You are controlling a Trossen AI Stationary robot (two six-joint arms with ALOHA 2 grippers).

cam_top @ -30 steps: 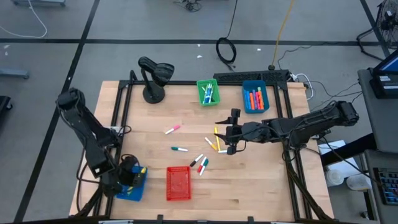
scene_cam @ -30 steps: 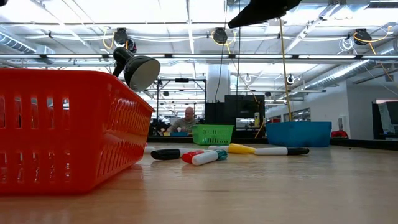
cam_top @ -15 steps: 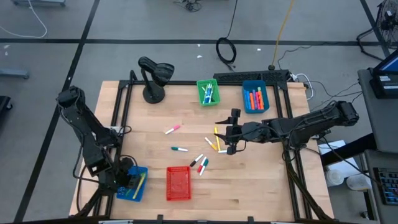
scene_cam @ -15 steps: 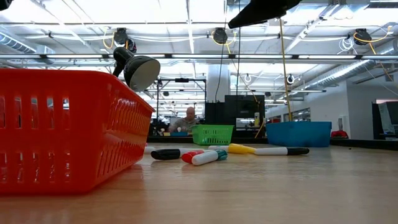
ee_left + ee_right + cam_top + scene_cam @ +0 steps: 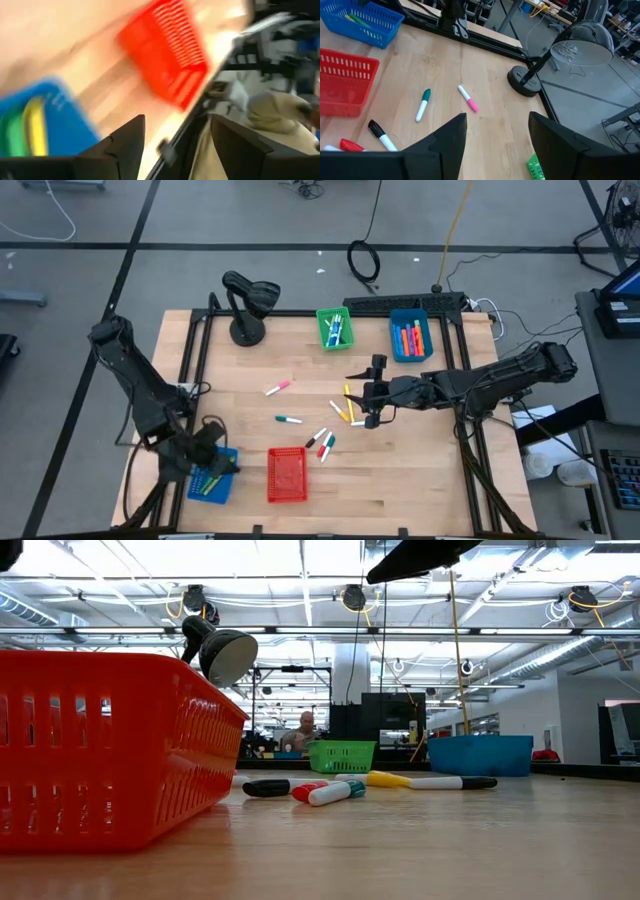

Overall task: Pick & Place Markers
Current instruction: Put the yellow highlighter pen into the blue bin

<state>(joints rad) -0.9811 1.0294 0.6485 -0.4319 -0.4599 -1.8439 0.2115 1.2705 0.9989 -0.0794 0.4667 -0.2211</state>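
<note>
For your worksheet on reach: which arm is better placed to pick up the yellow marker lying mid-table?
Right. The right gripper hovers with open jaws beside the yellow marker, while the left gripper sits over the blue basket at the table's near left corner.

— where are the markers (image 5: 335, 412)?

— mostly lying flat mid-table: a pink-capped one (image 5: 277, 387), a green-capped one (image 5: 288, 420), a yellow and white cluster, then black, red and green-capped ones (image 5: 322, 442) near the red basket (image 5: 287, 475).

— and the rest?

— in baskets: orange ones (image 5: 408, 338) in the far blue one, yellow and green (image 5: 210, 481) in the near blue one.
</note>
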